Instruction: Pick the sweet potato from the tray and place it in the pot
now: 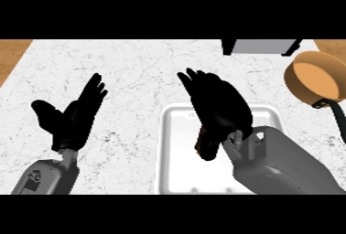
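Now you see: right hand (pixel 218 109) over the white tray (pixel 177 151), fingers straight | sweet potato (pixel 201 142) mostly hidden beneath its palm, in tray | left hand (pixel 73 116) open over tabletop (pixel 135 64) | pot (pixel 316 77) far right.

- counter (pixel 135 68): white marbled top with grey veining; a wood-coloured strip shows at its far left and far right edges.
- tray (pixel 177 151): white, rectangular, raised rim; rests on the counter at lower centre, partly hidden.
- pot (pixel 317 75): orange, round, dark handle pointing toward the near edge; stands at the right edge.
- grey box (pixel 260 45): dark-sided, at the far edge, cut off by the view.
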Available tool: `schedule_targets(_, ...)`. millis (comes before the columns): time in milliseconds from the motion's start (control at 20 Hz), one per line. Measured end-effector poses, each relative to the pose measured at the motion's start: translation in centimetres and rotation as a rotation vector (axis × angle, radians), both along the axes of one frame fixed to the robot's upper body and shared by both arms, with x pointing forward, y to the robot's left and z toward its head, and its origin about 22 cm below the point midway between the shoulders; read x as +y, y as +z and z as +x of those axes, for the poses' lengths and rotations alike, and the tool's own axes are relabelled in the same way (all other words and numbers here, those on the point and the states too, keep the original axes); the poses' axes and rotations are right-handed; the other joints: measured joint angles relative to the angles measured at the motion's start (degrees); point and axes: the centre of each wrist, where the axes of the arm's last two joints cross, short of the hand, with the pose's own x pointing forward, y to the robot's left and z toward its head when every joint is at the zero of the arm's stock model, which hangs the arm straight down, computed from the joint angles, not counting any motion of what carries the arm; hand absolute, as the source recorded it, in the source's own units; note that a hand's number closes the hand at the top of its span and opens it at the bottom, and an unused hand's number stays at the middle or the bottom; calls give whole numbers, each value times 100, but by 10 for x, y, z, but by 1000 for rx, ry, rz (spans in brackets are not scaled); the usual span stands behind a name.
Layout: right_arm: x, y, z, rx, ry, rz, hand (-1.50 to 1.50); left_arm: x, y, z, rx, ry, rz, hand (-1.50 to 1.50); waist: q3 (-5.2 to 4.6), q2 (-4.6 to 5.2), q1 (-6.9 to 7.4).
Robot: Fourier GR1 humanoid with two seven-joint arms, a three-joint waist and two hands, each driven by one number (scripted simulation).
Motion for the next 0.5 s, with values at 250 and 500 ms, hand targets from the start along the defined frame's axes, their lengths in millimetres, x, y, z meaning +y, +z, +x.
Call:
schedule_targets(250, 21, 7, 16, 106, -13, -51, -150, 3, 2, -6, -2, 3, -1, 0, 2, 16, 7)
schedule_targets(500, 41, 7, 32, 186, -44, -91, -150, 4, 2, -7, -1, 11, 2, 0, 3, 28, -25)
